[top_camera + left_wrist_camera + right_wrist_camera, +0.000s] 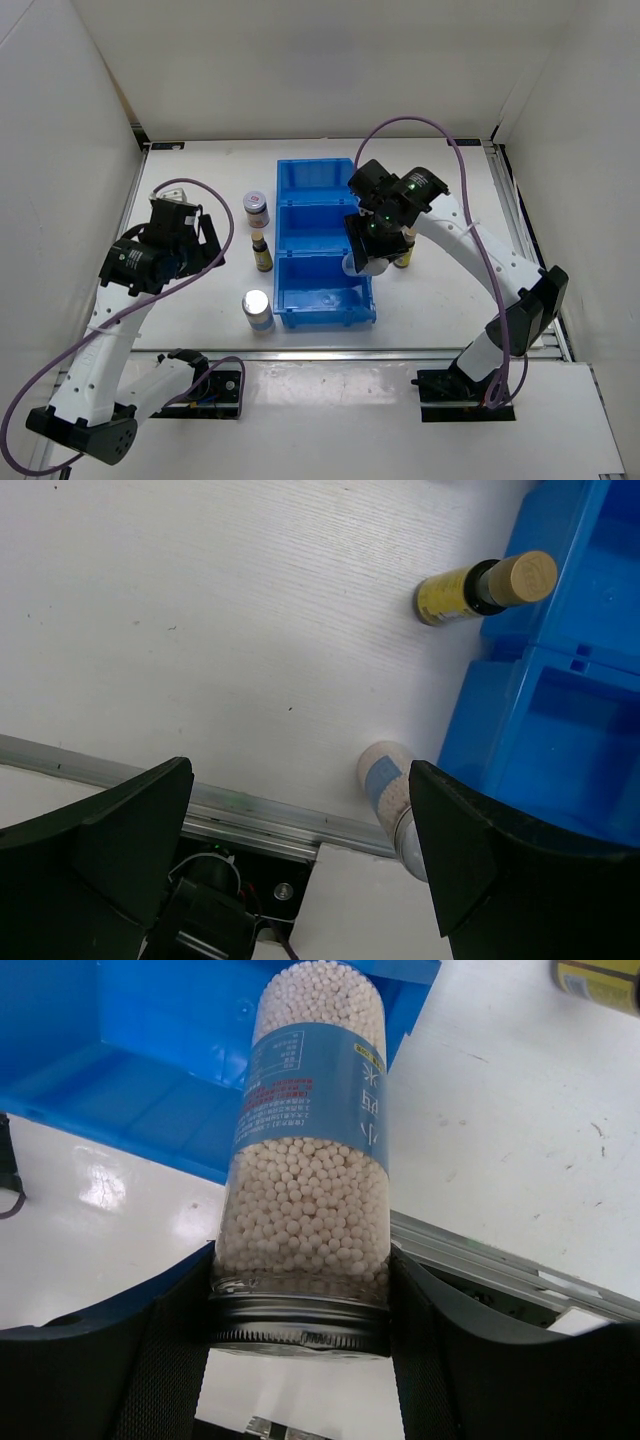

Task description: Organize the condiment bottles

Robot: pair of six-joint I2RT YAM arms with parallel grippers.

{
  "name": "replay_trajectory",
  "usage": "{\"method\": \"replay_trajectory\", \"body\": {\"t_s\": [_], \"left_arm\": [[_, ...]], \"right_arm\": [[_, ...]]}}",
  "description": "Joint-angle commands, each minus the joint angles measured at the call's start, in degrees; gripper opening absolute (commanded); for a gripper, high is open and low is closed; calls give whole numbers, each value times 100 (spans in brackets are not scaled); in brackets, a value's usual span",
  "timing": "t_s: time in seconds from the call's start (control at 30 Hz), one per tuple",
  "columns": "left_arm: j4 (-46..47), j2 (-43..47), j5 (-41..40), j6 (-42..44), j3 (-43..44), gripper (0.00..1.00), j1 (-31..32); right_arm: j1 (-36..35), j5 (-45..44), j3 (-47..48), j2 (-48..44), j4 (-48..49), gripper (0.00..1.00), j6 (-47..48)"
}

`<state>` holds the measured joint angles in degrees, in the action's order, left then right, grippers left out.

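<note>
My right gripper is shut on a tall cylinder of white beads with a blue label, gripped at its silver lid, over the right side of the near compartment of the blue bin. A slim yellow bottle stands just right of that gripper, partly hidden. Left of the bin stand a squat jar with a pale lid, a yellow bottle and a silver-topped cylinder. My left gripper is open and empty, left of them. The second squat jar is out of view.
The bin has three compartments with nothing showing in them. In the left wrist view the yellow bottle and the cylinder stand close to the bin's left wall. A metal rail runs along the table's near edge. White walls enclose the table.
</note>
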<state>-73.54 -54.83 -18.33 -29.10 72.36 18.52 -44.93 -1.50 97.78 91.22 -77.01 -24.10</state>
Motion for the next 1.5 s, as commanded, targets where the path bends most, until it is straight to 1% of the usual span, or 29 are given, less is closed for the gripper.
{"method": "replay_trajectory", "body": {"t_s": [0.0,0.13,0.23,0.37,0.47,0.57,0.77,0.87,0.93,0.97,1.0,1.03,1.07,1.13,1.17,1.2,1.23,1.27,1.3,1.47], "left_arm": [[-47,78,84,-78,191,100,20],[-47,78,84,-78,191,100,20],[6,-36,391,-78,42,100,20],[155,16,497,-78,-81,100,72],[278,78,724,158,-143,100,72],[279,-124,988,352,-143,100,133],[279,-125,1042,353,-143,100,309],[279,-125,1042,353,-274,100,362],[279,-125,1042,353,-328,100,362],[279,-125,1042,353,-380,100,362],[279,-125,1042,353,-380,100,362],[279,-125,1042,300,-459,100,423],[279,-72,1042,300,-459,100,424],[279,-10,1155,230,-556,100,424],[357,51,1208,230,-626,100,424],[358,121,1209,177,-626,100,424],[419,121,1261,177,-626,100,424],[419,121,1261,177,-626,100,424],[419,121,1340,177,-626,100,424],[419,-115,1674,230,-442,100,424]], "right_arm": [[-16,246,251,-219,-121,0,10],[-69,325,22,-219,151,0,10],[-69,396,-31,106,221,0,71],[-122,396,-145,396,529,0,125],[-122,465,-206,703,529,0,125],[-122,519,-259,975,529,0,125],[-122,397,276,1609,82,0,177],[-122,449,566,1881,-33,0,177],[-122,501,716,1996,-95,10,230],[-122,501,856,2057,-156,26,230],[-122,501,909,2058,-156,37,230],[-122,501,910,2058,-156,44,282],[-122,440,997,2058,-156,56,283],[-122,291,1077,2058,-270,66,283],[-122,229,1138,2058,-340,74,283],[-122,168,1138,1997,-341,78,283],[-122,37,1286,1996,-489,86,283],[-122,35,1383,1935,-490,86,283],[-122,-121,1471,1935,-621,100,283],[-122,-325,2157,1882,-1017,100,283]]}}
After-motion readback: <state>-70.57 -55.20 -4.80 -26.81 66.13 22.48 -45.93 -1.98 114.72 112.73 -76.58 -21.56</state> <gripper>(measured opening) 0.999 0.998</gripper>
